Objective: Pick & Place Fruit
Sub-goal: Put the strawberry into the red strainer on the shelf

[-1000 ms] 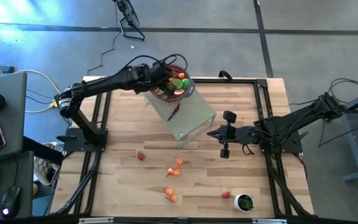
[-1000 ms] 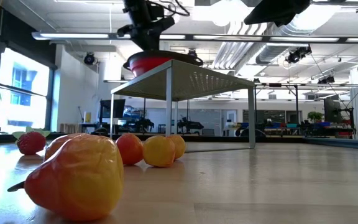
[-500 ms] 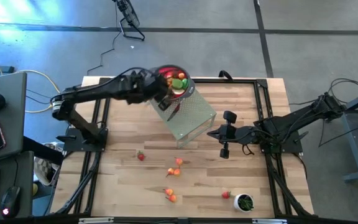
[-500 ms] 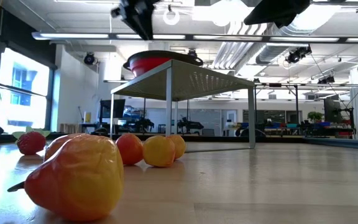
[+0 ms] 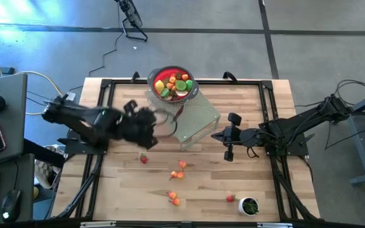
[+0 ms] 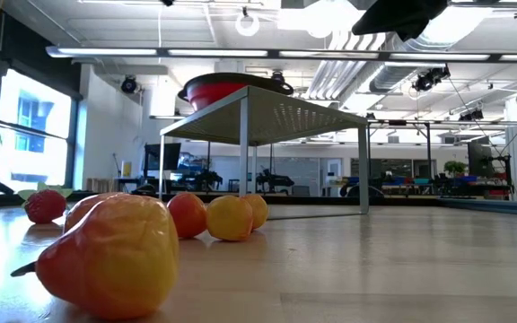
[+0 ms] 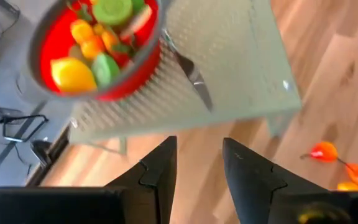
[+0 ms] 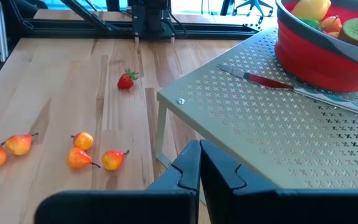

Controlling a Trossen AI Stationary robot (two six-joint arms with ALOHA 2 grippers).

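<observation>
Left hand (image 5: 149,130): narrowly parted, empty, beside perforated stand (image 5: 195,120). Right hand (image 5: 215,137): closed, empty. Fruit (image 5: 176,170) loose on bench (image 5: 258,183).

A red bowl (image 8: 328,59) of fruit (image 8: 312,9) is seen upper right on a perforated stand (image 8: 272,124) beside a knife (image 8: 263,79), loose pieces (image 8: 82,140) lower left on the table (image 8: 55,93), the closed fingers (image 8: 188,168) bottom centre.

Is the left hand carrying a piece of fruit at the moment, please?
No, the left hand shows an empty gap between its fingers, with only wooden table behind it.
</observation>
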